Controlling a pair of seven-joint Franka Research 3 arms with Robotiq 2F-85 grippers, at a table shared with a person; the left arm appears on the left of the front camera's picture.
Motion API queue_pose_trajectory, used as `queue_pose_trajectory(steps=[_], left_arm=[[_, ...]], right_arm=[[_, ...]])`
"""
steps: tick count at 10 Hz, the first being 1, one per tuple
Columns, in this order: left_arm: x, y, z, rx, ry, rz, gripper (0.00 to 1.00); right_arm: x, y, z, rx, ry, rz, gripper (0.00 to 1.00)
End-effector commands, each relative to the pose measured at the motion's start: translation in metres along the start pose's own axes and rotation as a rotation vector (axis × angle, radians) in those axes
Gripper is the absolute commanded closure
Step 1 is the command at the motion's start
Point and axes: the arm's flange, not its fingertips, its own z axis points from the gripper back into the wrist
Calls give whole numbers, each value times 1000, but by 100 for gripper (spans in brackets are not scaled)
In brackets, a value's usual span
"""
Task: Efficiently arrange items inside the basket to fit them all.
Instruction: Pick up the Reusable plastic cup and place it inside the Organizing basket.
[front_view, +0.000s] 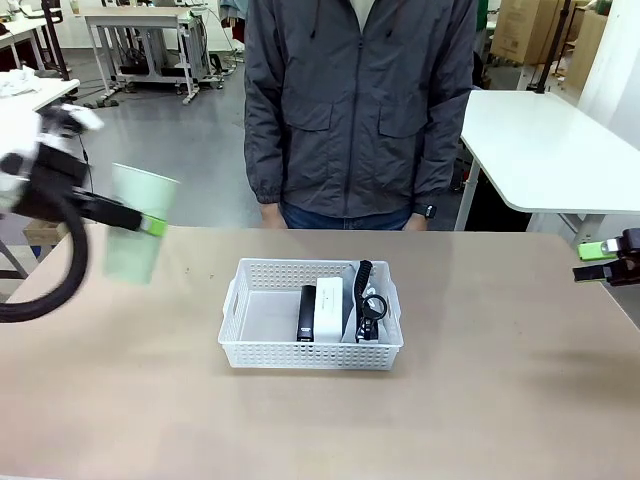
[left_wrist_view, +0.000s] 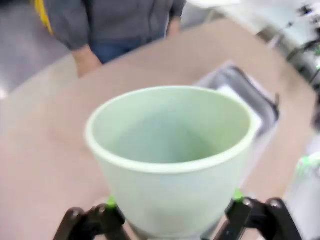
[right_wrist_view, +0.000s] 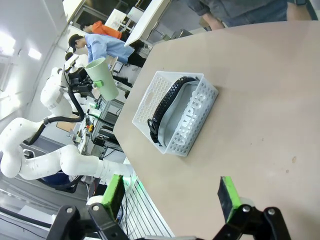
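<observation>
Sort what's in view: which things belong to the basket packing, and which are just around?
Job: white lattice plastic basket; black stapler; small white box; grey "CAMPUS" pouch with black strap; pale green cup, held by the left gripper.
Around: second white table.

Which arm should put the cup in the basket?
Left. Its gripper already holds the cup in the air, left of the basket. The right gripper is open, empty, at the table's far right.
</observation>
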Motion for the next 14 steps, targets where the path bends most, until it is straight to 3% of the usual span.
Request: queue_pose_trajectory(steps=[1, 3, 5, 6, 7, 10, 11, 12, 14], left_arm=[[33, -33, -28, 70, 131, 214, 14], [53, -73, -75, 187, 275, 324, 14], [74, -104, -105, 272, 349, 396, 14], [84, -110, -128, 369, 397, 510, 14], [85, -116, -148, 366, 480, 585, 14], [100, -118, -173, 369, 459, 727, 14], [100, -123, -181, 383, 508, 692, 14], [79, -113, -168, 405, 492, 683, 14], [79, -113, -168, 405, 492, 683, 14]], right_arm=[[1, 2, -1, 7, -12, -14, 0], [1, 2, -1, 7, -12, -14, 0], [1, 2, -1, 7, -12, -14, 0], [1, 2, -1, 7, -12, -14, 0], [1, 2, -1, 7, -12, -14, 0], [1, 2, -1, 7, -12, -14, 0], [1, 2, -1, 7, -12, -14, 0], [1, 2, -1, 7, -12, -14, 0], [1, 2, -1, 7, -12, -14, 0]])
